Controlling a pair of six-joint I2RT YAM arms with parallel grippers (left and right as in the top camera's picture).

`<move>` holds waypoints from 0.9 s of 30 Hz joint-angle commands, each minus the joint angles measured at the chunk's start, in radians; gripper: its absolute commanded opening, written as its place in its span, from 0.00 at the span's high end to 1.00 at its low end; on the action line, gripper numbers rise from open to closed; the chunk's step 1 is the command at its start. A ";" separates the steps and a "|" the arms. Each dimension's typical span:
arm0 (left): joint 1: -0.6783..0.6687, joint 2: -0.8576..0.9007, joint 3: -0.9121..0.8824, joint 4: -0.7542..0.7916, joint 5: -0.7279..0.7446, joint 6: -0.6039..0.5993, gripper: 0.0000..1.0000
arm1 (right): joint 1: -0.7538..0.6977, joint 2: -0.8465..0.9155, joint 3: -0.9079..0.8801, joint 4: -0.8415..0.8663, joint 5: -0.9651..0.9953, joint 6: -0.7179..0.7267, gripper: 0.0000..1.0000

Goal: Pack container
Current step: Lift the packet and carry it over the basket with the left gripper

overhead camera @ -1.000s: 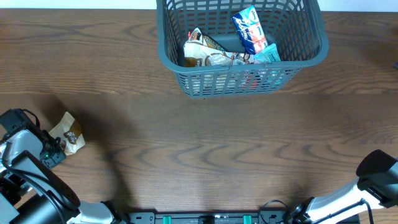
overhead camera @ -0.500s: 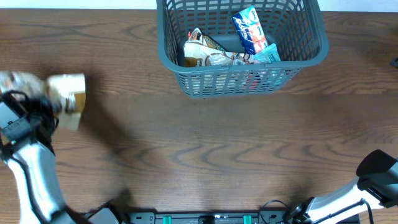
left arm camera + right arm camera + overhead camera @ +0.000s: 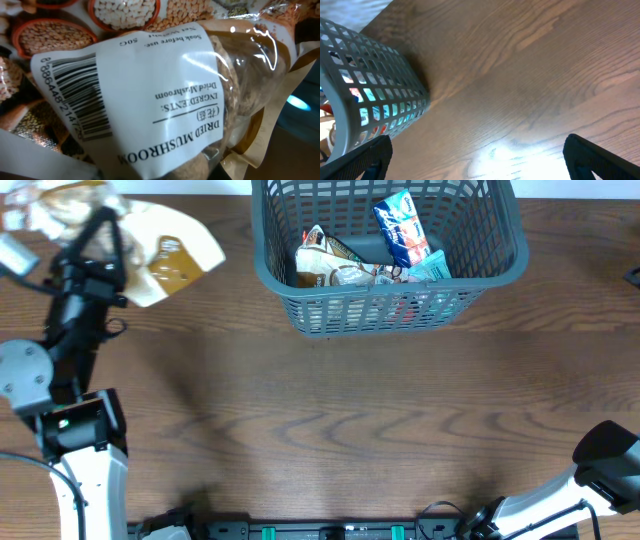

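Desk (image 3: 330,410): dark brown wood, grain running left to right, soft shadows across the middle. Dark grey lattice basket (image 3: 340,310) stands upright on it at the far edge, slightly right of centre. Pale glare on the wood in the right wrist view.

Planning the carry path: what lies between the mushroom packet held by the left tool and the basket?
Nothing; the overhead view shows only bare wooden table between the mushroom packet and the basket.

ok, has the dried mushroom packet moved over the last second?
Yes. The dried mushroom packet went from well nearer than the grey basket, at the left edge, to level with it on its left.
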 commanded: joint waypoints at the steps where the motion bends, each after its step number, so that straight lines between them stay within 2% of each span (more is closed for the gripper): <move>1: -0.087 0.033 0.058 0.005 -0.014 0.045 0.94 | -0.004 0.004 -0.003 -0.003 -0.019 -0.001 0.01; 8: -0.323 0.230 0.186 0.007 -0.120 0.108 0.94 | -0.004 0.004 -0.003 -0.003 -0.019 -0.001 0.01; 18: -0.486 0.550 0.499 -0.008 -0.144 0.114 0.94 | -0.004 0.004 -0.003 -0.003 -0.019 -0.001 0.01; 21: -0.529 0.616 0.552 -0.053 -0.143 0.127 0.94 | -0.004 0.004 -0.003 -0.003 -0.019 -0.002 0.01; 27: -0.604 0.666 0.600 -0.291 -0.152 0.322 0.94 | -0.004 0.004 -0.003 -0.003 -0.019 -0.002 0.01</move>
